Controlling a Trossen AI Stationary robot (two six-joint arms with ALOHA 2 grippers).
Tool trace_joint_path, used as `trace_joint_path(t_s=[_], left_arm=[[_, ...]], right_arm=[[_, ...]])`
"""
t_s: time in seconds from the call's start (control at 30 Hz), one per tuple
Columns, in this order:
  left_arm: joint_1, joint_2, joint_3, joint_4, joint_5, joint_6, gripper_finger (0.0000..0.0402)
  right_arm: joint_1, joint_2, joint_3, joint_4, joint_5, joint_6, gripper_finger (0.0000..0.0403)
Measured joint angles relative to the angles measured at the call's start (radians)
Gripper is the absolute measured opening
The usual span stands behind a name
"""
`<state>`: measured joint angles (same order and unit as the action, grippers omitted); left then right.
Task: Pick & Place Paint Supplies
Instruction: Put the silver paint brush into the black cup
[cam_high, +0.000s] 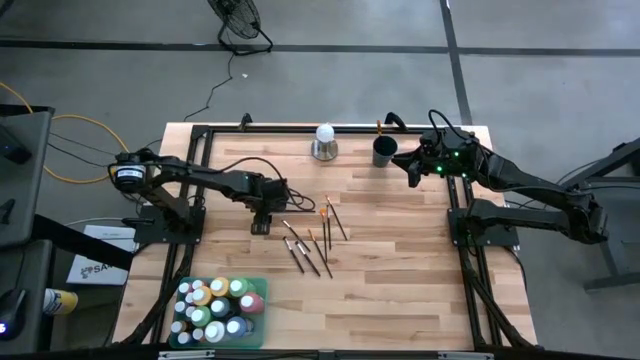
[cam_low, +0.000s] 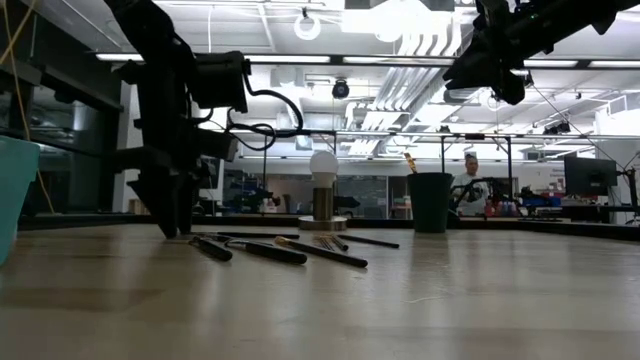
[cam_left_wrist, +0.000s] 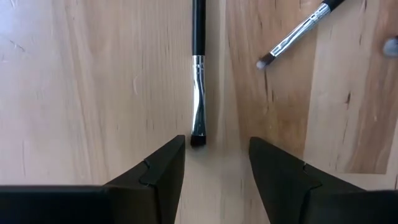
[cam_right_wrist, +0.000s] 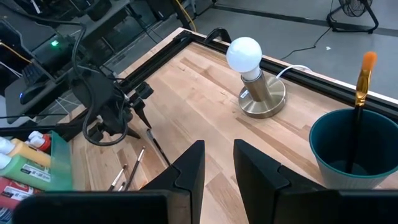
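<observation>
The brush (cam_left_wrist: 198, 93) nearest the left arm lies flat on the table (cam_high: 400, 260), long axis running away from the left gripper (cam_left_wrist: 216, 163), bristle end toward it. The fingers stand apart, straddling the bristle tip, holding nothing. More brushes (cam_high: 315, 240) lie fanned just right. The green tray (cam_high: 183, 340) at the near left holds paint bottles (cam_high: 220, 308). The dark cup (cam_right_wrist: 351, 149), far side, holds one orange-tipped brush (cam_right_wrist: 362, 81). The right gripper (cam_right_wrist: 217, 162) hovers beside the cup, narrowly open, empty.
</observation>
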<state>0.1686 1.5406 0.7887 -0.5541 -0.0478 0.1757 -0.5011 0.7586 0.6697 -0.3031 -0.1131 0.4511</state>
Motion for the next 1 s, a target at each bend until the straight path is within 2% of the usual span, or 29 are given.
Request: trace_joint_path(t_s=[0.13, 0.33, 0.5, 1.0], left_arm=[[0.039, 0.001, 0.0, 0.0, 0.039, -0.008, 0.0153], [0.106, 0.002, 0.0, 0.002, 0.049, -0.006, 0.0082], [0.105, 0.002, 0.0, 0.0, 0.043, 0.031, 0.004], [0.1, 0.002, 0.0, -0.001, 0.076, 0.08, 0.0001]], right_arm=[[0.0, 0.0, 0.0, 0.0, 0.0, -0.003, 0.008], [0.0, 0.0, 0.0, 0.0, -0.001, -0.003, 0.008], [0.0, 0.0, 0.0, 0.0, -0.001, -0.003, 0.008], [0.0, 0.0, 0.0, 0.0, -0.002, 0.001, 0.008]])
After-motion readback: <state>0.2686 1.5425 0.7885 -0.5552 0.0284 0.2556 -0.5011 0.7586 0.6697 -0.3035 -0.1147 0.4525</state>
